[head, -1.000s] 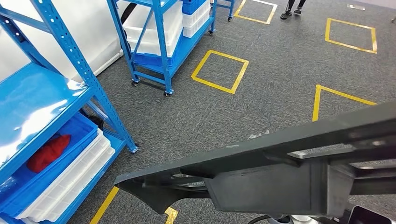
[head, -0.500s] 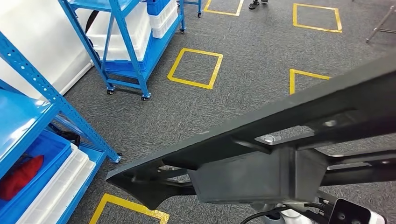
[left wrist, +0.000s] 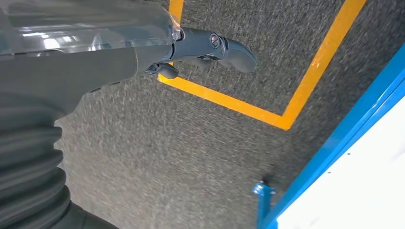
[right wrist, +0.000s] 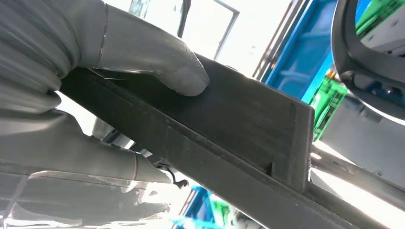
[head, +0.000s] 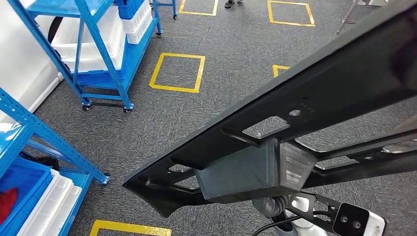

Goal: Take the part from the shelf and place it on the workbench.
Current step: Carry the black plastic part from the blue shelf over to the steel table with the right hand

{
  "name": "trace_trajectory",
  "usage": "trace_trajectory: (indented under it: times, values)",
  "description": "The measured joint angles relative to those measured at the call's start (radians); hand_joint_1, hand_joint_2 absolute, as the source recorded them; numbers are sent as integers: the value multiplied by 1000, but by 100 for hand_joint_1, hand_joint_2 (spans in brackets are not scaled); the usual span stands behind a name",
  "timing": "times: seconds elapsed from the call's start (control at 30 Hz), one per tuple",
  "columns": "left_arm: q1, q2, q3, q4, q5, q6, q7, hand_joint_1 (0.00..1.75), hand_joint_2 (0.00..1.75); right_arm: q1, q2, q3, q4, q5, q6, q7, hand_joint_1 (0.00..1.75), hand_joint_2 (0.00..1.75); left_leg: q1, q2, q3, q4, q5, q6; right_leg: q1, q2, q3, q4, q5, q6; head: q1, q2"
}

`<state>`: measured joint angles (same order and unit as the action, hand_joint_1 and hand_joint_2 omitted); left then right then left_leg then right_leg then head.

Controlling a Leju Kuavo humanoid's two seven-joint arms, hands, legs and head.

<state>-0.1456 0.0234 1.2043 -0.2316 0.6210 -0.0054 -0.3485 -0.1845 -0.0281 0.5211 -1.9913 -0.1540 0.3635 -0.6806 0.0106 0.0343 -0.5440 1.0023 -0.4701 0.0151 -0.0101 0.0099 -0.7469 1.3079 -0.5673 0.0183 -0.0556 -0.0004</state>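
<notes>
A long black frame-like part point(head: 275, 128) with a boxy block on its underside stretches across the head view, slanting from lower left to upper right above the carpet. In the right wrist view my right hand point(right wrist: 95, 71) grips the part point(right wrist: 239, 124), the grey thumb point(right wrist: 181, 78) pressed on its flat face and the other fingers beneath it. My left hand point(left wrist: 191, 47) hangs above the grey carpet with its dark fingers stretched out and nothing in them.
A blue wheeled shelf point(head: 98, 54) with white bins point(head: 93, 39) stands at upper left. A second blue shelf point(head: 29, 128) at the left edge holds a blue bin and a white bin point(head: 49, 206). Yellow tape squares point(head: 177, 71) mark the carpet. A person's feet point(head: 231, 4) show at the top.
The camera has turned right: shelves and tape marks slid left in the picture. The held part now slants more steeply and reaches higher at the right.
</notes>
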Motion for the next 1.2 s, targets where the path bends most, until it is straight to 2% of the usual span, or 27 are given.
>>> trace_trajectory:
  times: [0.03, 0.07, 0.1, 0.17, 0.2, 0.27, 0.3, 0.37, 0.43, 0.47, 0.5, 0.53, 0.57, 0.6, 0.63, 0.67, 0.73, 0.8, 0.87, 0.93, 0.97, 1.0, 1.03, 1.07, 1.1, 1.13, 1.2]
  values:
    - [1, -1, 0, 0, 0, 0, 0, 0, 175, 5, 0, 0, 0, 1, 0, 0, 175, 175, -1, 12, 0, 0, -1, 0, -1, -3, 5, -7, 13, 0, 0, 0]
    - [1, -2, 0, 0, 0, -1, 1, 0, 175, 8, 0, 0, -1, 3, -1, 0, 175, 175, -2, 23, 2, 0, -3, -1, -1, -9, 31, -53, 40, -2, 0, 0]
    - [1, -4, 0, 0, 0, -1, 1, 0, 175, 10, 0, -1, -2, 5, -3, 0, 175, 175, -3, 34, 4, 1, -5, -3, 0, -24, 72, -124, 72, -5, 0, 0]
    - [2, -7, 0, 0, 0, -2, 4, 0, 175, 10, -1, -2, -6, 5, -9, 0, 175, 175, -8, 51, 9, 2, -10, -11, 9, -59, 136, -245, 107, -18, 0, 0]
    - [3, -9, 0, 0, 0, -1, 6, 0, 175, 10, -2, -3, -8, -1, -12, 0, 175, 175, -10, 59, 10, 3, -12, -15, 14, -69, 149, -273, 110, -24, 0, 0]
    - [5, -14, 0, 0, 0, 0, 10, 0, 175, 9, -7, -3, -9, -22, -16, 0, 175, 175, -11, 75, 14, 2, -16, -25, 16, -53, 148, -281, 110, -34, 0, 0]
    - [6, -17, 0, 0, 0, 1, 11, 0, 175, 8, -10, -3, -9, -32, -17, 0, 175, 175, -10, 69, 16, 5, -21, -30, 13, -44, 150, -285, 112, -39, 0, 0]
    - [9, -24, 0, 0, 0, 3, 16, 0, 175, -1, -15, -3, -7, -42, -18, 0, 175, 175, -5, 30, -1, 52, -57, -39, 8, -24, 153, -293, 118, -49, 0, 0]
    - [18, -31, 0, 0, 0, 6, 20, 0, 175, -10, -19, -3, -4, -44, -23, 0, 175, 175, -1, -12, -57, 174, -122, -43, 6, -4, 153, -294, 121, -54, 0, 0]
    - [23, -33, 0, 0, 0, 8, 21, 0, 175, -12, -23, -3, -1, -43, -27, 0, 175, 175, -1, -20, -88, 240, -146, -45, 7, 9, 152, -294, 121, -55, 0, 0]
    - [27, -36, 0, 0, 0, 8, 23, 0, 175, -13, -27, -2, 2, -43, -32, 0, 175, 175, 0, -23, -110, 282, -152, -46, 7, 22, 152, -292, 121, -55, 0, 0]
    - [29, -40, 0, 0, 0, 9, 25, 0, 175, -13, -31, -2, 4, -42, -39, 0, 175, 175, 1, -25, -116, 287, -139, -47, 7, 34, 152, -291, 121, -55, 0, 0]
    - [30, -43, -1, 0, 0, 9, 27, 0, 175, -14, -35, 0, 6, -42, -48, 0, 175, 175, 2, -26, -104, 252, -108, -47, 6, 46, 153, -288, 120, -54, 0, 0]
    - [29, -45, -1, 0, 0, 9, 29, 0, 175, -15, -38, 3, 7, -41, -58, 0, 175, 175, 5, -35, -77, 188, -67, -46, 5, 59, 153, -285, 119, -52, 0, 0]
    - [29, -47, -2, 0, 0, 9, 32, 0, 175, -16, -41, 7, 7, -41, -67, 0, 175, 175, 7, -54, -49, 121, -37, -46, 6, 70, 151, -281, 117, -48, 0, 0]
    - [29, -48, -3, 0, 0, 8, 33, 0, 175, -18, -43, 12, 7, -41, -74, 0, 175, 175, 10, -72, -27, 68, -19, -44, 6, 82, 148, -276, 117, -42, 0, 0]
    - [28, -49, -4, 0, 0, 8, 34, 0, 175, -20, -49, 22, 7, -41, -85, 0, 175, 175, 9, -93, -10, 25, -14, -38, 5, 102, 139, -273, 120, -29, 0, 0]
    - [24, -50, -7, 0, 2, 7, 34, 0, 175, -20, -55, 33, 7, -43, -95, 0, 175, 175, 7, -76, -9, 19, -9, -25, 0, 110, 133, -273, 123, -17, 0, 0]
    - [22, -50, -9, 0, 5, 7, 33, 0, 175, -25, -60, 42, 7, -45, -99, 0, 175, 175, 7, -56, -6, 10, -1, -10, 1, 68, 115, -236, 97, -8, 0, 0]
    - [26, -51, -9, 0, 6, 7, 30, 0, 175, -29, -62, 49, 8, -45, -99, 0, 175, 175, 3, -32, -6, 5, 1, -1, 2, 15, 63, -124, 35, -2, 0, 0]
    - [29, -50, -9, 0, 6, 7, 29, 0, 175, -30, -62, 53, 9, -46, -99, 0, 175, 175, 0, -19, -6, 6, 0, 1, 1, 5, 32, -58, 7, 0, 0, 0]
    - [30, -50, -9, 0, 6, 7, 29, 0, 175, -29, -63, 55, 11, -46, -99, 0, 175, 175, -2, -7, -7, 6, -1, 2, 0, 1, 10, -11, -7, 1, 0, 0]
    - [31, -50, -9, 0, 6, 7, 28, 0, 175, -29, -64, 57, 13, -46, -99, 0, 175, 175, -3, 5, -6, 6, -1, 2, -1, -1, 6, 2, -3, 1, 0, 0]
    - [30, -50, -9, 0, 6, 7, 28, 0, 175, -28, -64, 59, 14, -46, -98, 0, 175, 175, -4, 17, -6, 6, -2, 2, -1, -5, 22, -25, 18, 0, 0, 0]
    - [29, -51, -10, 0, 6, 6, 29, 0, 175, -28, -65, 60, 15, -45, -97, 0, 175, 175, -6, 27, -4, 6, -3, 1, 0, -14, 56, -88, 51, -4, 0, 0]
    - [29, -51, -10, 0, 6, 6, 29, 0, 175, -29, -65, 61, 15, -44, -96, 0, 175, 175, -7, 36, -2, 6, -5, -1, 3, -34, 96, -162, 77, -9, 0, 0]
    - [29, -52, -9, 0, 6, 4, 29, 0, 175, -31, -64, 64, 16, -42, -94, 0, 175, 175, -12, 52, 1, 7, -9, -8, 13, -64, 148, -263, 104, -21, 0, 0]
